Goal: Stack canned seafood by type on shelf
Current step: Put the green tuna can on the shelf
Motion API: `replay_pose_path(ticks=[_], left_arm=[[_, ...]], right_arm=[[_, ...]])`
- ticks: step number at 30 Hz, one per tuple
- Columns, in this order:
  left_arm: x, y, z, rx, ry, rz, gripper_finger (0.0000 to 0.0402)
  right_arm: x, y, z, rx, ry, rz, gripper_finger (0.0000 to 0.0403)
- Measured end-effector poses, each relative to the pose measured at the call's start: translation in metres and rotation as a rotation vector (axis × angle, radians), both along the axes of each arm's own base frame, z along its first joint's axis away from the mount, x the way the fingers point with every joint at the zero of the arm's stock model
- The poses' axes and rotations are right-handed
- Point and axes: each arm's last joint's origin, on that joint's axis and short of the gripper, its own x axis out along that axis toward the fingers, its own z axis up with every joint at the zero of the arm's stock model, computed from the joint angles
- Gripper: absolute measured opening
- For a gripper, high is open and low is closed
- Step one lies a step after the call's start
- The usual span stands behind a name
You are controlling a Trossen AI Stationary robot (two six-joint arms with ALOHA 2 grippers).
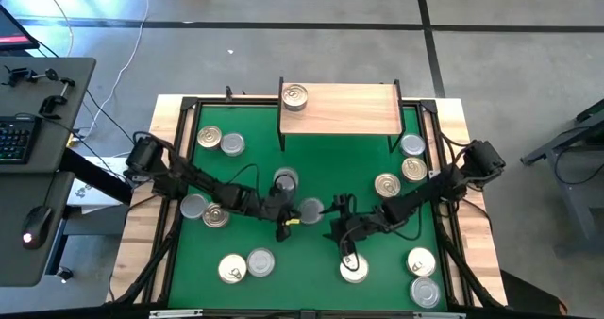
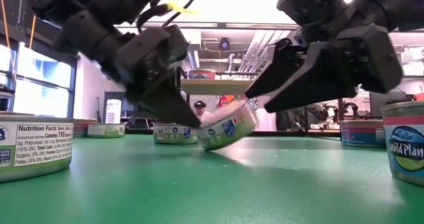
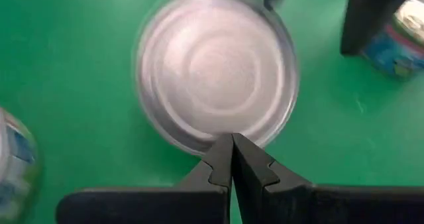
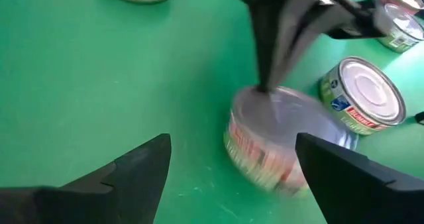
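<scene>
While the two arms meet over the middle of the green mat [image 1: 311, 253], a silver-lidded tin [image 1: 310, 209] sits between them, well in front of the shelf [image 1: 342, 109]. In the low view this tin [image 2: 227, 126] is tilted, one edge lifted off the mat and the other resting on it. The left gripper [image 1: 282, 226] has its fingers pressed fully together, holding nothing; in the left wrist view the closed tips [image 3: 232, 159] touch the rim of the tin [image 3: 216, 68], and the right wrist view shows that dark closed point coming down onto the tin's [image 4: 286, 139] lid. The right gripper [image 1: 342, 232] stands with its fingers spread wide, one finger [image 4: 136, 163] pointing at the tin, the other well clear of it, and neither touching it, so far as the pictures show.

The shelf, a light-wood board on black legs, stands at the far edge of the mat and carries one golden-lidded tin [image 1: 294, 96] at its left end. Another silver-lidded tin [image 1: 285, 180] lies on the mat between the shelf and the tilted tin. More tins are scattered across the mat: a pair [image 1: 220, 141] off the shelf's left front corner, another pair [image 1: 411, 156] off its right front corner, one golden tin [image 1: 387, 184] just in front of the shelf's right end, and others along the mat's near edge [image 1: 245, 265].
</scene>
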Motion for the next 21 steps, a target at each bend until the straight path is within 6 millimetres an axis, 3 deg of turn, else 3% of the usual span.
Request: replay_pose_path(ticks=[3,12,21], left_arm=[[-0.007,-0.004,-0.009,0.012,0.065,-0.008,0.0],[-0.012,-0.014,-0.007,0.02,0.095,-0.026,0.0],[-0.03,-0.012,0.004,0.096,0.177,0.112,0.0]], right_arm=[[0.0,0.0,0.0,0.002,0.003,-0.001,0.0316],[0.002,-0.003,0.0,0.021,0.0,-0.019,0.0316],[0.018,-0.032,-0.009,0.179,0.024,-0.065,0.0316]])
